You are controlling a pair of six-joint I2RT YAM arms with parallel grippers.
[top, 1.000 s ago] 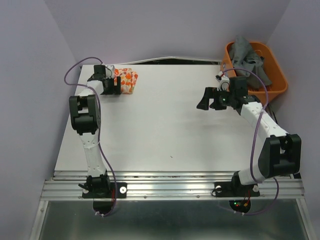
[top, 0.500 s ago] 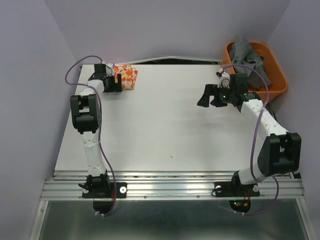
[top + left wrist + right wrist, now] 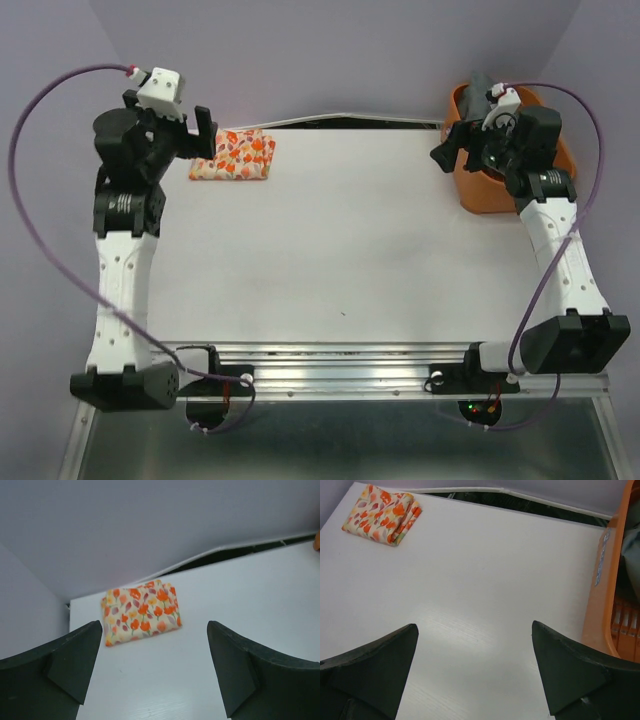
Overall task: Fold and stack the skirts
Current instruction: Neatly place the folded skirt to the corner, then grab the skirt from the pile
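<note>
Item 1: printed skirt (image 3: 235,157). Folded, far-left corner of surface (image 3: 340,250); long axis left-right along far edge. Left end effector (image 3: 154,630) spread, empty, above its near-left side.

Item 2: grey skirt (image 3: 478,85). Bunched in basket (image 3: 472,190), far right; axis indeterminate. Right end effector (image 3: 475,626) spread, empty, beside basket's left wall; skirt lies right and far of it. Right arm nearer; likely next pick.

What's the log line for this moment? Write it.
printed skirt: folded, far-left corner | grey skirt: in orange basket | left jaws: open, empty | right jaws: open, empty | stack: pending
</note>
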